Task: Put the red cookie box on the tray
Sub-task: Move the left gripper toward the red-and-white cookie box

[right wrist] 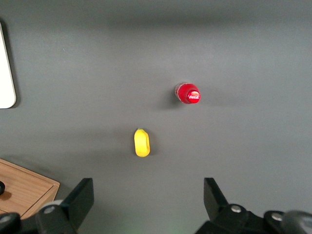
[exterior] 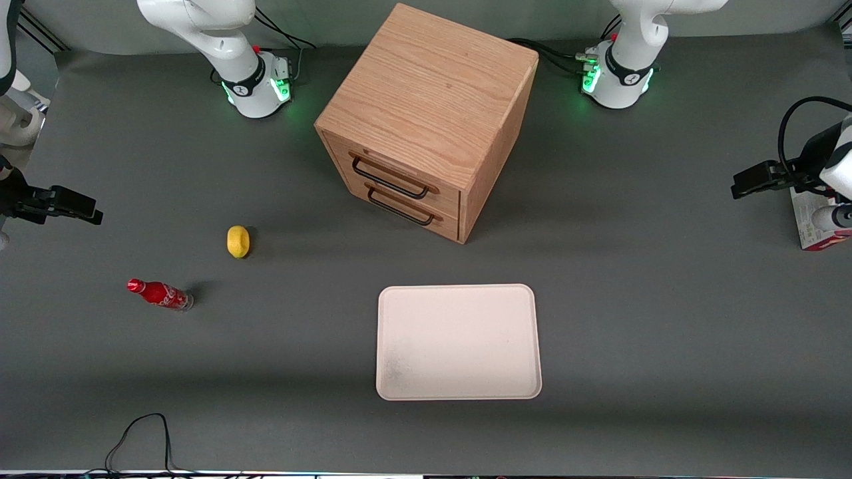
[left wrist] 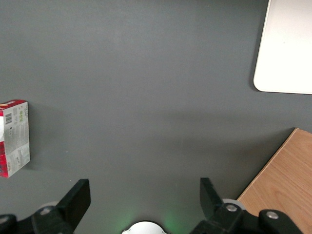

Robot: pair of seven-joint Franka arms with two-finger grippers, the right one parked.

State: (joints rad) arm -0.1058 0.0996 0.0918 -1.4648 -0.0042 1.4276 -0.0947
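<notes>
Dark grey table, red cookie box half hidden under the arm, well apart from tray, gripper spread wide above bare table.

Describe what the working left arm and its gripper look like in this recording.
The left arm has glossy white shells. A black cable loops over its wrist. Its gripper, above bare table near the red cookie box, is matte black with two blocky fingers standing open.

Drawer cabinet, lemon, soda bottle.
</notes>
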